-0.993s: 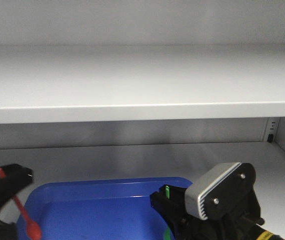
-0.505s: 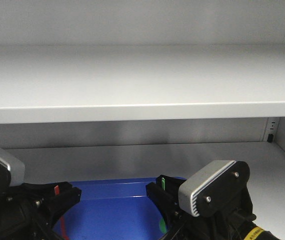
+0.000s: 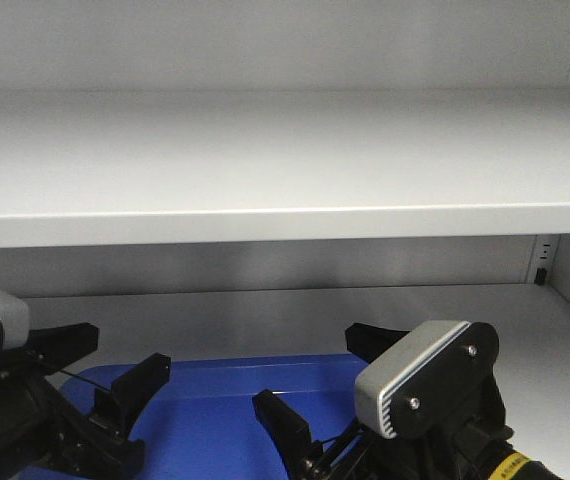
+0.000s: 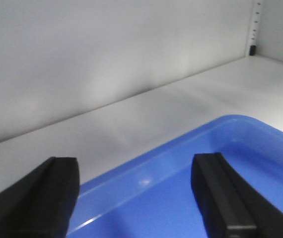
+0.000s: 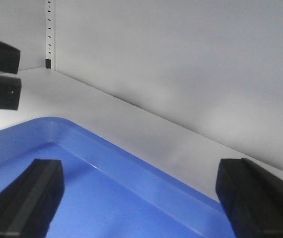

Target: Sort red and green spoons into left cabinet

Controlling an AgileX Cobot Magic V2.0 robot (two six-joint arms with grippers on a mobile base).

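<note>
Since the earlier frame: both spoons released, now hidden. Left end effector (image 3: 105, 365) and right end effector (image 3: 320, 385) gape empty over blue tray (image 3: 225, 400), cabinet shelf (image 3: 265, 310). Spoons likely light, slippery; grip mid-handle.

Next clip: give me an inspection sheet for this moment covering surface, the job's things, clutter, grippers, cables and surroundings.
Surface: pale grey metal cabinet shelf, bare behind the tray.
Job's things: red and green spoons, nothing seen in any view; grey cabinet holds a shallow blue plastic tray on its lower shelf.
Clutter: nothing seen.
Grippers: left gripper open over the tray's left part, nothing between its black fingers; right gripper open over the tray's right part, also holding nothing.
Cables: thin black wire by the left gripper.
Surroundings: upper shelf bare; slotted rail at the right rear.
</note>
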